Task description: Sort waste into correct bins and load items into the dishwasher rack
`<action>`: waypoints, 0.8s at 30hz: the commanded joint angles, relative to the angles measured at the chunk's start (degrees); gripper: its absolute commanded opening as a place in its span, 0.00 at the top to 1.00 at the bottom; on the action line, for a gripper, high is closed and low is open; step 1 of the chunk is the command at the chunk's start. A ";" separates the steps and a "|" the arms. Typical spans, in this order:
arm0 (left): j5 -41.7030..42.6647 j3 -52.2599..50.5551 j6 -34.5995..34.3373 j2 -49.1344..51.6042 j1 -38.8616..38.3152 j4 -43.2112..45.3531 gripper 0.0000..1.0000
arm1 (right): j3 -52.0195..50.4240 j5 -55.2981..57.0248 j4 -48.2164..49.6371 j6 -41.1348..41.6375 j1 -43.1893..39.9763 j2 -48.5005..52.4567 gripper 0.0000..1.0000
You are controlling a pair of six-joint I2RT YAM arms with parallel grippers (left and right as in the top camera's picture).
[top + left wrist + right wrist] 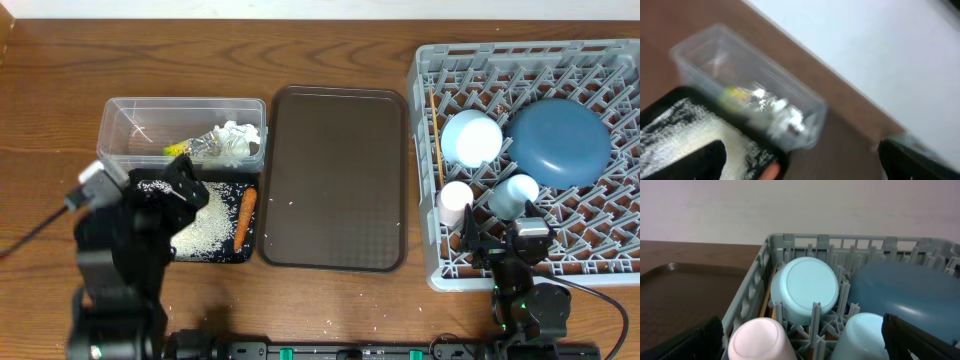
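- Two arms reach up toward the overhead camera. The left gripper (183, 186) hangs over the line where the two bins meet. Its jaws are spread wide and hold nothing. The left wrist view is blurred.
- The right gripper (500, 238) sits at the near edge of the rack (425, 150). Its jaws are also wide apart and empty, just in front of the two cups.
- There are two bins, side by side and touching. One is a clear tub (120, 125) on the far side, and the other is a black tray (250, 252) on the near side.
- The clear tub holds one wad of crumpled paper (232, 140) with a yellow-green wrapper (178, 149) at its left.
- The black tray holds one carrot (245, 218) lying along its right side. A broad white patch of rice (200, 225) is partly hidden by the left arm.
- A few stray grains lie on the table (60, 100) near the black tray. A couple more lie on the one brown serving tray (335, 180) between the bins and the rack.
- The rack holds four sorts of ware:
  - One blue plate (558, 140) is toward the right.
  - One pale blue bowl (471, 137) sits bottom up, left of the plate.
  - Two cups stand bottom up nearer the right gripper. One is white-pink (455, 200) and one is light blue (515, 193).
  - The chopsticks (436, 135) lie along the rack's left wall beside the bowl. I cannot count them.
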 commanded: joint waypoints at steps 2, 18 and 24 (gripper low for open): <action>-0.04 -10.38 -0.96 -8.55 -1.05 8.57 0.00 | -0.11 0.15 -0.20 -0.87 -0.42 -0.37 0.01; 1.01 -36.24 -0.74 -28.92 -1.05 27.19 0.01 | -0.11 0.15 -0.22 -0.87 -0.42 -0.37 0.01; 1.22 -42.16 -0.74 -34.16 -1.05 29.35 0.01 | -0.11 0.15 -0.20 -0.87 -0.42 -0.37 0.01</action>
